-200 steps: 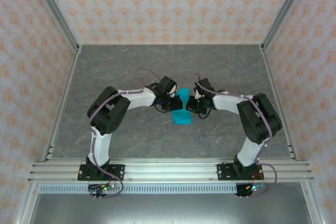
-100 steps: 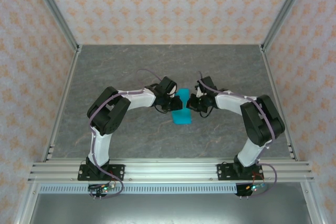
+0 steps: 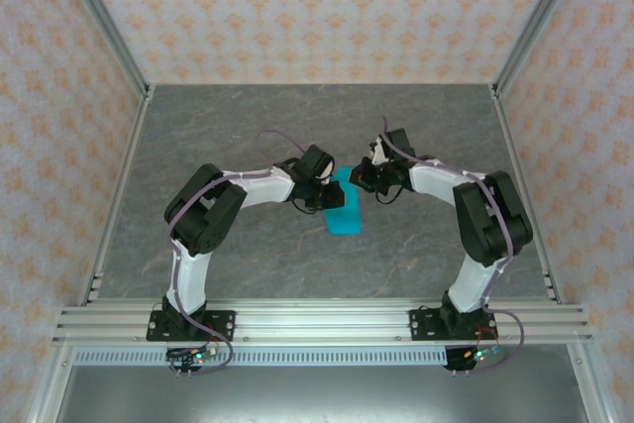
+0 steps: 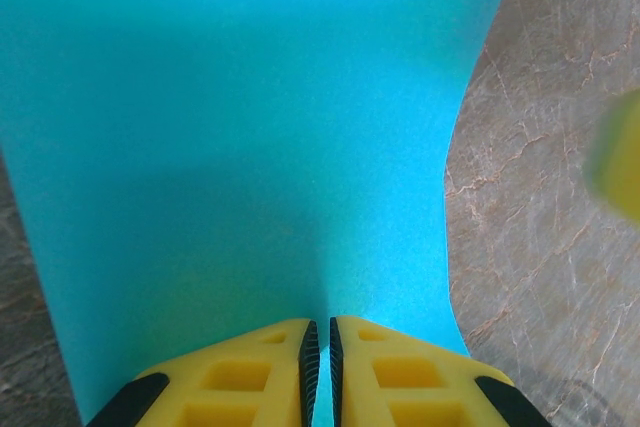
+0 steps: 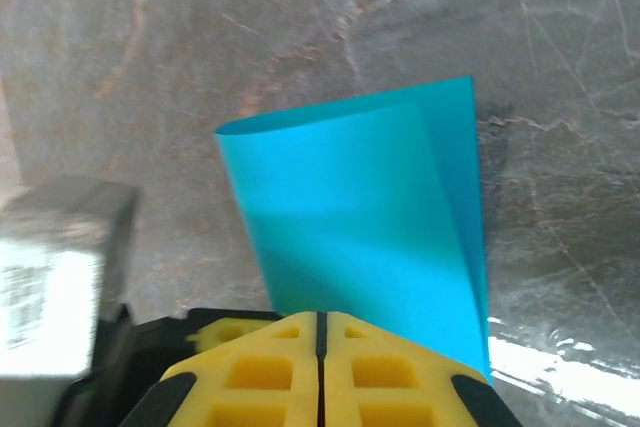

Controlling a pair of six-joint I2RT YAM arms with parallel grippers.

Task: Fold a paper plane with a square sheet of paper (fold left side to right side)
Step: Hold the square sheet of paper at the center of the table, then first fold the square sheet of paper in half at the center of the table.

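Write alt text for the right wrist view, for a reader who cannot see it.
A folded cyan paper sheet lies on a grey marbled table beyond the right end effector, whose yellow fingers are shut and raised above it. A blurred grey and white block sits at the left edge.

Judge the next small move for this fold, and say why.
Probably lower the empty right hand onto the paper and press along the bend. The left hand is shut on the paper and the right hand is shut above it. One side is laid over the other, but the bend is rounded, not a sharp crease, and the upper side seems to sit slightly raised.
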